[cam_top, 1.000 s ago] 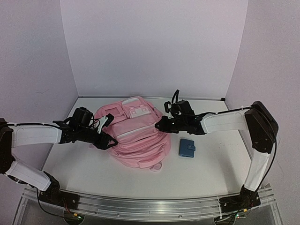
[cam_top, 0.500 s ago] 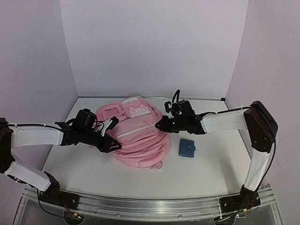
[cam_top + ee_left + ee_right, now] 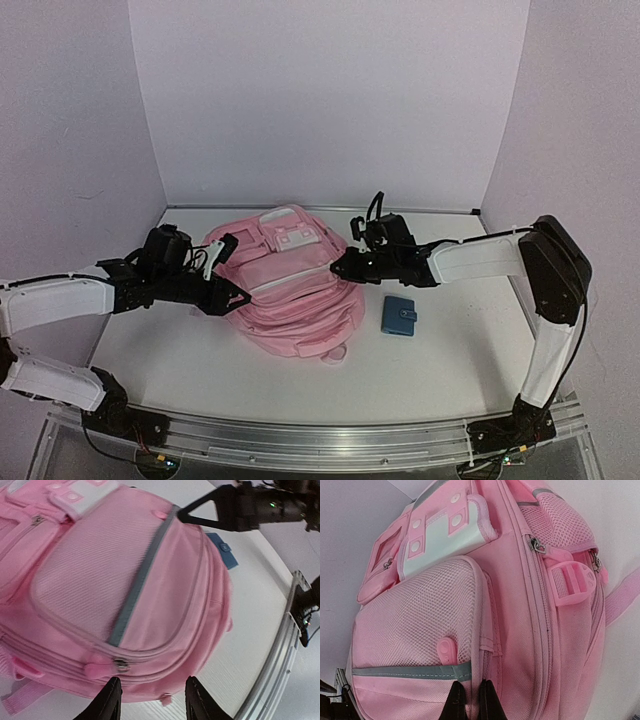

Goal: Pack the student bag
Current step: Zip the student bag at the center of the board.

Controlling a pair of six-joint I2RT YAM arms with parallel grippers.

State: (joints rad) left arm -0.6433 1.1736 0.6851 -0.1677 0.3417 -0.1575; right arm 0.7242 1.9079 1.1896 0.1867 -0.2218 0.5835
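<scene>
On the white table, keep the large soft pink fabric student bag lying flat at the middle, front up. Anchor with the right gripper, fingers nearly together and pinching fabric at the front pocket's edge. Bring the left gripper, spread wide and empty, squarely over the small metal zip pull before closing. Then draw along the track, not upward.

**Pale booth, white desk**

A plain lavender-white back wall and two matching side walls enclose a white desk. An aluminium rail lines its near edge. Light is soft and even.
</scene>
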